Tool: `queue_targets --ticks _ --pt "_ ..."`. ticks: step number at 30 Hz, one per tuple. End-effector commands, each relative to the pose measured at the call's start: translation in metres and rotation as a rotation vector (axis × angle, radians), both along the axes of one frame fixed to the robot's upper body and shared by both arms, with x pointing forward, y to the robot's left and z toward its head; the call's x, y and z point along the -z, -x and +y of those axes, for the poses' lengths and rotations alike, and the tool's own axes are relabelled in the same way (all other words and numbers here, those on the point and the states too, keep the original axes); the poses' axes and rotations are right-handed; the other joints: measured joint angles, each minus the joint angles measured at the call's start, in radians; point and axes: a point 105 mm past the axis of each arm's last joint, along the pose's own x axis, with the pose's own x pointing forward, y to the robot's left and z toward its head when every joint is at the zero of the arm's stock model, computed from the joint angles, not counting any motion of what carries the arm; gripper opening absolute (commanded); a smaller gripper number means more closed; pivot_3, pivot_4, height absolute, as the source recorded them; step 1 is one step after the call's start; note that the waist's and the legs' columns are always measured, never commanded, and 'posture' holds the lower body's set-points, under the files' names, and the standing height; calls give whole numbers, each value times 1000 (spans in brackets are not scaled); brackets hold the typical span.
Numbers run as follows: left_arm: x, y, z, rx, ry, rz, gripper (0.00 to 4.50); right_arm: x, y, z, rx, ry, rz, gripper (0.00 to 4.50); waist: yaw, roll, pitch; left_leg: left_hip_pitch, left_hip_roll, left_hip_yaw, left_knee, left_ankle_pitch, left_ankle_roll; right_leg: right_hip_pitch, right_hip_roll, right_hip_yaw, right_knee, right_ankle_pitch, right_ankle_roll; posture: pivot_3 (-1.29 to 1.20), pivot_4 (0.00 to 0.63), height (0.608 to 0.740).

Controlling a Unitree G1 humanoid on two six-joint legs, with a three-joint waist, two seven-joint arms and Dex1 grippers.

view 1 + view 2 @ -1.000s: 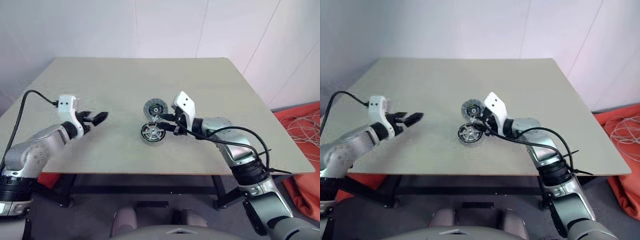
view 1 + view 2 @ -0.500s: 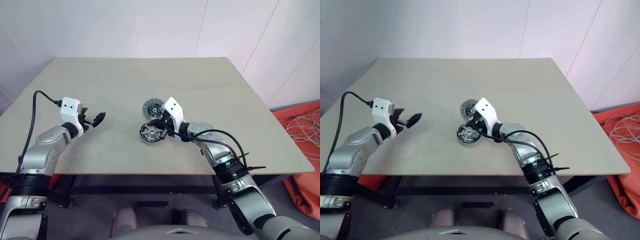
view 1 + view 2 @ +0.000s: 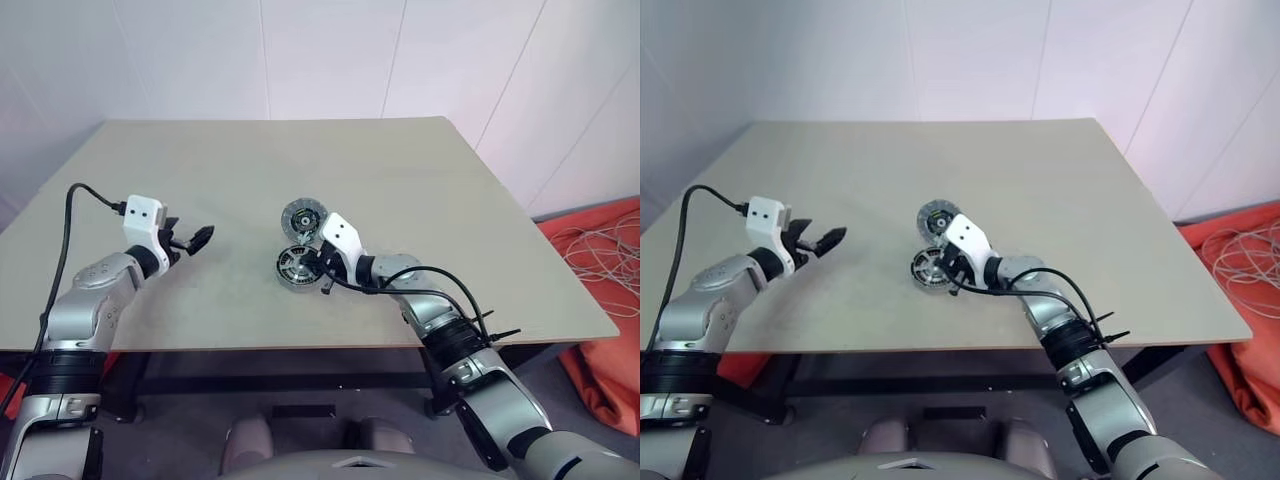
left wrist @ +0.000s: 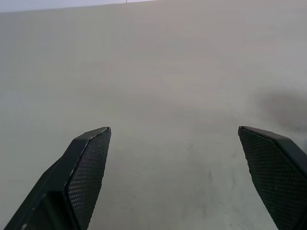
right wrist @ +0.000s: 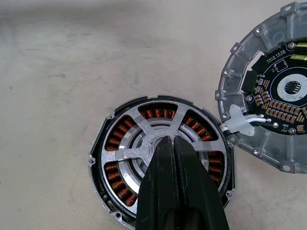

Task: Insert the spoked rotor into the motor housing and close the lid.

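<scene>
Where copper shows — spoked rotor (image 5: 160, 143) in motor housing (image 5: 103, 191)

The motor housing (image 5: 160, 175) shows copper-brown windings under the silvery-grey spoked rotor (image 5: 144, 146). The lid (image 5: 271, 93) has a pale grey segmented rim, a dark centre and gold-coloured contacts. The table (image 3: 420, 180) is plain beige; the pincer fingers (image 4: 79, 177) are black, finely dotted.

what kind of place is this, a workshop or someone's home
Most likely a robotics lab or test room, not a home. A bare work table stands against plain white wall panels, motor parts such as the motor housing and lid lie on it, and loose cables sit on the floor.
</scene>
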Motion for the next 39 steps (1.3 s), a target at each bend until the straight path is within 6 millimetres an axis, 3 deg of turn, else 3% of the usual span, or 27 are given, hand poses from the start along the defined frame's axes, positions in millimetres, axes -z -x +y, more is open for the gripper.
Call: queue_targets --ticks 1,6,11,13,18,20,27,36,39 --pt "-18 -4 -2 6 -8 -60 4500 -9 -4 2 10 -33 4 20 0 0 0 0 0 0 0 0 0 0 0 0 0 0 0 0 0 740" --pt "-17 -6 -7 12 -1 -62 4500 -54 -13 13 35 -224 -45 20 0 1 0 -2 1 0 0 0 0 -2 0 0 0 0 0 0 0 740" --pt "-17 -6 -9 14 3 -62 4500 -60 -16 18 55 -272 -39 20 0 1 0 -4 1 0 -2 0 0 -5 0 0 1 0 -1 0 0 740" --pt "-16 -6 -9 16 1 -59 4500 -49 -13 19 43 -235 -14 20 1 1 0 -5 0 1 -3 0 0 -5 0 0 1 0 -1 0 0 740" --pt "-14 -6 -11 19 5 -51 4500 15 3 8 -10 32 105 20 1 1 1 -7 0 1 -5 -1 1 -6 0 0 0 1 -1 0 0 740" --pt "-15 -6 -12 21 10 -53 4500 20 1 6 10 44 114 20 -1 1 0 -6 -1 1 -6 0 0 -6 0 0 1 0 -1 0 0 740" --pt "-15 -8 -11 17 9 -55 4500 0 -6 9 16 -16 70 20 0 1 0 0 -1 0 -8 1 -1 -2 0 0 -1 0 -1 0 0 740" --pt "-14 -9 -15 21 11 -54 4500 -77 -19 20 54 -332 -21 20 -1 1 0 -5 0 1 -8 1 -2 -7 0 0 -1 0 -1 0 0 740" --pt "-13 -9 -15 23 9 -53 4500 -77 -19 25 46 -323 -19 20 -1 1 0 -7 0 1 -12 1 -2 -12 0 0 0 1 -3 0 0 740"
